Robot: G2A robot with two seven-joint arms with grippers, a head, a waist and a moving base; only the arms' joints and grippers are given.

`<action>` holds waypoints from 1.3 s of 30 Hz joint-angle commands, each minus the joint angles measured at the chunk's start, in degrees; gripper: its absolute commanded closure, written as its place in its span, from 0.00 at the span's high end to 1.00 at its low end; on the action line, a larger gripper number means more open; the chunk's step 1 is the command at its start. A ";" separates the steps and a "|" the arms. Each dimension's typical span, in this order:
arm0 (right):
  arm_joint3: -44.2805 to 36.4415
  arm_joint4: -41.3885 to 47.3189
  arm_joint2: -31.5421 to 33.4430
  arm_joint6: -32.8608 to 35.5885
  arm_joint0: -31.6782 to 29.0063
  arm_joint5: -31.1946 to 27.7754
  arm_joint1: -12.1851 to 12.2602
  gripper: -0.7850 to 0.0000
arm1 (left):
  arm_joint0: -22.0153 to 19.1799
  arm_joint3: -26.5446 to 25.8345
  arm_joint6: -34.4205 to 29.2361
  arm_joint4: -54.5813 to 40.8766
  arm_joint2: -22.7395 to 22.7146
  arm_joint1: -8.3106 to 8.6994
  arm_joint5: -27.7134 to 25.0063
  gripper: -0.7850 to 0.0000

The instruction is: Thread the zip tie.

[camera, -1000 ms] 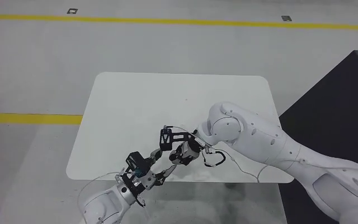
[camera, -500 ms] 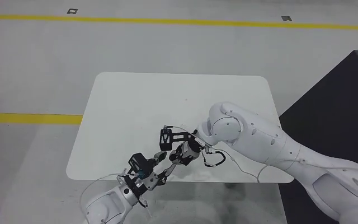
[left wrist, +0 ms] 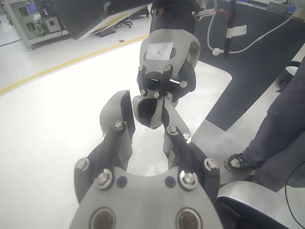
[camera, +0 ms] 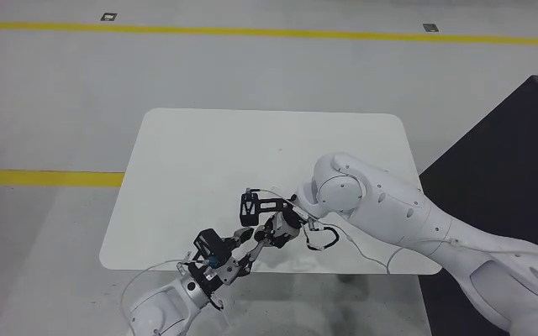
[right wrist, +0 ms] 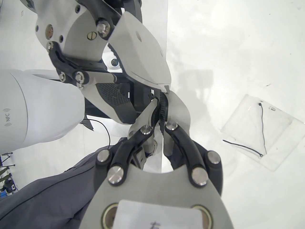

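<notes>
White table (camera: 252, 151), near edge: right gripper (right wrist: 163, 98) is pressed together on a small black piece, seemingly the zip tie (right wrist: 151, 95); left gripper (left wrist: 145, 102) is spread around its tips. Threading looks underway; the next move calls for fine tail-to-head alignment.

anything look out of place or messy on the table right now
One black zip tie strand sticks out past the edge of the clear plate onto the table, while another strand lies wholly on the plate. Nothing looks spilled or broken.
</notes>
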 commanded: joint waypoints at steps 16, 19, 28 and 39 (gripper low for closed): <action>0.00 0.00 0.00 0.00 0.00 0.00 0.00 0.00 | -0.35 0.11 -0.28 -0.77 0.10 0.06 1.22 0.00; 0.00 0.00 0.00 0.00 0.00 0.00 0.00 0.00 | -0.20 0.09 0.05 -0.84 -0.18 0.12 1.05 0.00; 0.00 0.00 0.00 0.00 0.00 0.00 0.00 0.00 | 0.38 -0.01 0.98 -1.36 -0.82 0.26 1.12 0.00; 0.00 0.00 0.00 0.00 0.00 0.00 0.00 0.00 | 0.86 -0.18 2.64 1.42 -0.73 0.41 1.76 0.57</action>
